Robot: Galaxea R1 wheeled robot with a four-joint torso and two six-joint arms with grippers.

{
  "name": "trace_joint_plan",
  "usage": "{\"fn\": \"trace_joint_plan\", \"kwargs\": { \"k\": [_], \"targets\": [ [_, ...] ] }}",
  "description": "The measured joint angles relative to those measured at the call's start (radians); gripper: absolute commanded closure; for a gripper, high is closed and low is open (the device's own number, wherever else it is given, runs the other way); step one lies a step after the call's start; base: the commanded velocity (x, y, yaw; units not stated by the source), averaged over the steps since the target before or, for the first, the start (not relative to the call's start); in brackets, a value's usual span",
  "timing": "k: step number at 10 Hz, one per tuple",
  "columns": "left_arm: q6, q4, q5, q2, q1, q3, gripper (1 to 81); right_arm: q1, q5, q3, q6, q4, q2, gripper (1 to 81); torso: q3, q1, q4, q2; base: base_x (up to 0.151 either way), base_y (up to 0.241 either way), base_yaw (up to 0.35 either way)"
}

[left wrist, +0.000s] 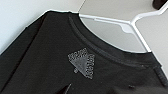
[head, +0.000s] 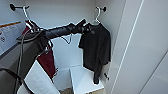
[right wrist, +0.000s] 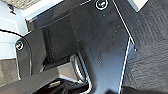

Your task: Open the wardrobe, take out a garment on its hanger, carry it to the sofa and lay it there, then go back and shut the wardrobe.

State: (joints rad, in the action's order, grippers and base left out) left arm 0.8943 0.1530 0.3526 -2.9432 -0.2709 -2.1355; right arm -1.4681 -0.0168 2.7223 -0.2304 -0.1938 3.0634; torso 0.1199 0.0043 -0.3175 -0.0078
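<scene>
Head view: your left arm reaches into the open tall white wardrobe [head: 75, 10], its left gripper [head: 86, 27] at the collar of the black short-sleeved garment [head: 96, 47]. That top hangs on a thin white hanger [head: 96, 15], hooked over a dark peg on the back wall. A maroon jacket with white sleeves [head: 46, 60] hangs on the other peg. You appear to be at the taking-out step; next, the hook likely needs lifting clear of its peg.

Left wrist view: the black collar and white hanger sit very close. Whether the fingers grip anything, you cannot tell.

Right wrist view: dark robot plate; that hand's state is unclear.
</scene>
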Motion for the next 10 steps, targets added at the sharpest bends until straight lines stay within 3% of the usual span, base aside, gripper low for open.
{"fn": "trace_joint_plan", "kwargs": {
  "k": [7, 10],
  "targets": [
    [0.104, 0.0, -0.069, -0.082, -0.11, -0.131, 1.0, 0.0, -0.001, 0.0, 0.0, 0.003, 0.013, 1.0, 0.002, 0.0, 0.0, 0.0, 0.0, 0.0, 0.0],
    [0.111, 0.0, -0.093, -0.113, -0.114, -0.15, 1.0, 0.0, -0.001, 0.0, -0.001, 0.004, 0.015, 1.0, 0.047, 0.0, 0.0, 0.0, 0.0, 0.0, 0.0]
  ]
}}
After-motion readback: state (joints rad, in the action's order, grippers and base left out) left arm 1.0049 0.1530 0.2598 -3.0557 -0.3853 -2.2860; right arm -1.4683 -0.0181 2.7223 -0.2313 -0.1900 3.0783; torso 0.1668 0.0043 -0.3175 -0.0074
